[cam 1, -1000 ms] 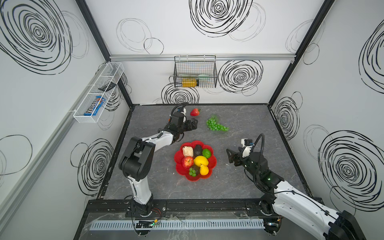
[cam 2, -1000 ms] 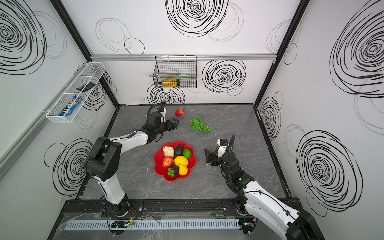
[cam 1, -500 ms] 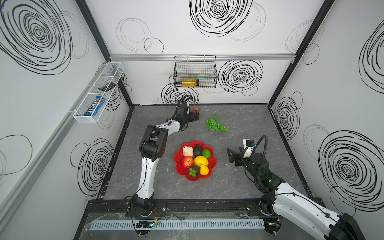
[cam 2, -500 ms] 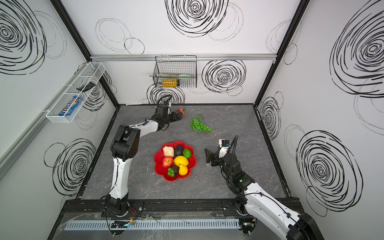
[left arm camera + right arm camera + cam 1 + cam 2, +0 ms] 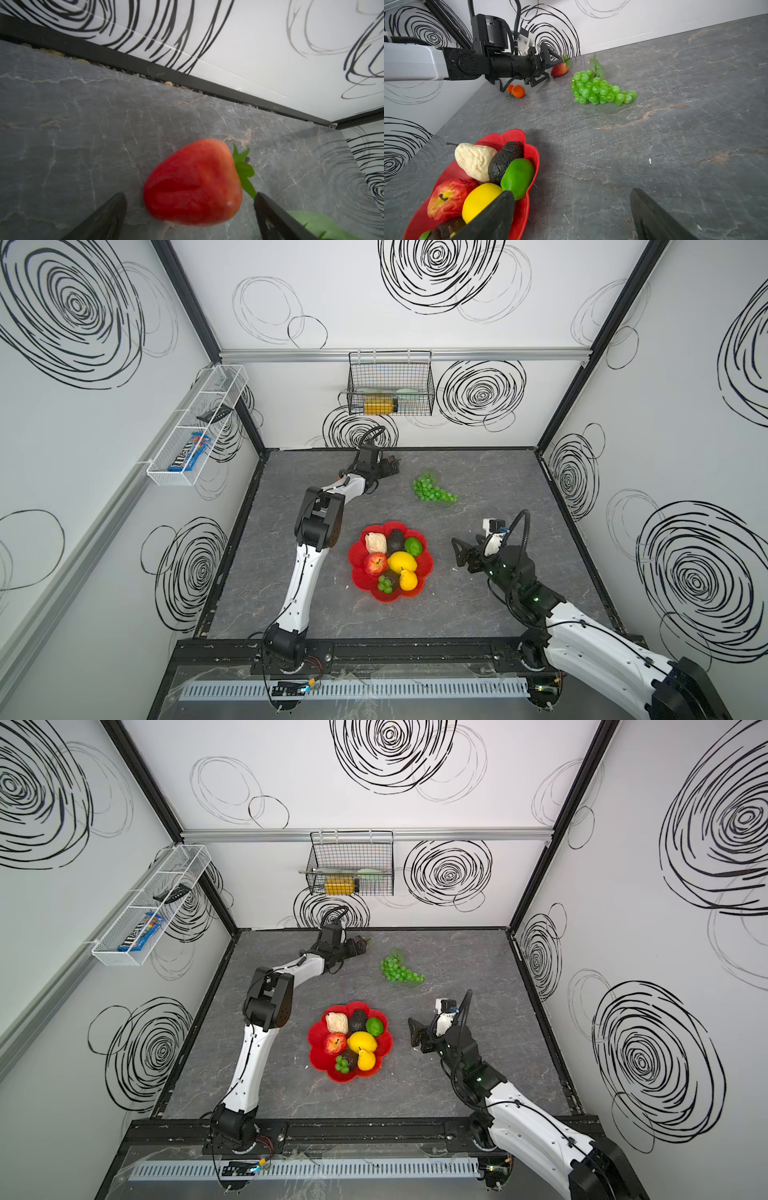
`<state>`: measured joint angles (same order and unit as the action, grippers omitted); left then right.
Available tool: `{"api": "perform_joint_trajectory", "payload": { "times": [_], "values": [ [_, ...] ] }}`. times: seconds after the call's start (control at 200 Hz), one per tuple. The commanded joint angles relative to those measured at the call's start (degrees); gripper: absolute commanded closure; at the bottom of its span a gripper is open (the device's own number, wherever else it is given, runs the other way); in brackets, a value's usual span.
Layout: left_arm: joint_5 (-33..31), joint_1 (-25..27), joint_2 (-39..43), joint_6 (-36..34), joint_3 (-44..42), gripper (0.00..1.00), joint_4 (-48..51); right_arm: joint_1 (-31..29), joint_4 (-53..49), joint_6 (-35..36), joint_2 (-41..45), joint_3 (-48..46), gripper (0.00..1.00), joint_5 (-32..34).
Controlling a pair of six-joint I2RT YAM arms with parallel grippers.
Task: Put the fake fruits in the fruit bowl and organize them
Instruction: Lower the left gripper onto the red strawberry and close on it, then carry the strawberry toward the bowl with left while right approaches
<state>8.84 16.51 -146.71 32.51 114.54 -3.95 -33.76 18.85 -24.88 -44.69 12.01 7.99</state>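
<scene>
The fruit bowl (image 5: 358, 577) (image 5: 317, 1052) is a glossy red dish with a scalloped, flower-like rim, standing on the grey marbled table (image 5: 478, 614). In it lie a cream lumpy piece (image 5: 375, 542), a dark avocado (image 5: 395, 540), a lime (image 5: 413, 546), a red apple (image 5: 375, 564), a lemon (image 5: 402, 562), a pear (image 5: 408, 580) and a small grape sprig (image 5: 384, 583). A large grape bunch (image 5: 432, 491) (image 5: 600, 91) lies on the table beyond the bowl, well apart from it. The strawberry (image 5: 193, 182) (image 5: 559, 69) lies farther from the bowl than the bunch, and two small oranges (image 5: 518, 91) sit on the table beyond the bowl as well.

In both top views the left arm covers the oranges and its gripper hides nearly all of the strawberry. A second dark fruit beneath the lemon and pear is mostly covered.

The left gripper (image 5: 190, 196) (image 5: 390, 466) stands wide open, one finger on each side of the strawberry. Bare table shows beside one finger; the other is just beside the leaves, and I cannot tell whether they touch. It grips nothing. The right gripper (image 5: 571, 192) (image 5: 459, 553) is also wide open and empty, near the bowl's lime side.
</scene>
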Motion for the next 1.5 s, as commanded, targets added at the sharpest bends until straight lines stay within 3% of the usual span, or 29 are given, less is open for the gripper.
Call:
{"api": "perform_joint_trajectory", "payload": {
  "times": [0.0,0.165,0.36,0.555,0.846,1.281,1.496],
  "values": [
    [-0.6,-0.4,-2.9,1.2,6.2,0.01,3.3,0.4,2.1,-0.6,-0.5,-0.4,0.09,-0.4],
    [0.2,-0.2,-7.4,2.0,13.9,0.01,9.9,0.5,2.4,-0.6,-1.5,-0.2,0.09,-0.7],
    [-0.4,-0.2,-8.7,3.3,15.5,0.02,12.6,0.6,2.6,-0.8,-2.3,-0.1,0.09,-1.0],
    [-0.4,0.4,-10.5,2.2,19.5,0.09,17.4,0.7,2.6,-0.8,-2.3,0.0,0.08,-0.9],
    [-1.5,1.0,-9.5,0.3,18.7,0.21,20.1,0.8,2.3,-0.8,-2.3,0.1,0.08,-0.8],
    [-1.7,0.8,9.4,1.3,-11.2,0.26,2.0,1.0,2.3,-1.0,-2.1,0.0,0.08,-0.9],
    [2.4,1.2,20.0,2.4,-22.8,0.26,-6.9,1.0,2.3,-1.1,-2.2,0.0,0.08,-1.2]
  ]
}}
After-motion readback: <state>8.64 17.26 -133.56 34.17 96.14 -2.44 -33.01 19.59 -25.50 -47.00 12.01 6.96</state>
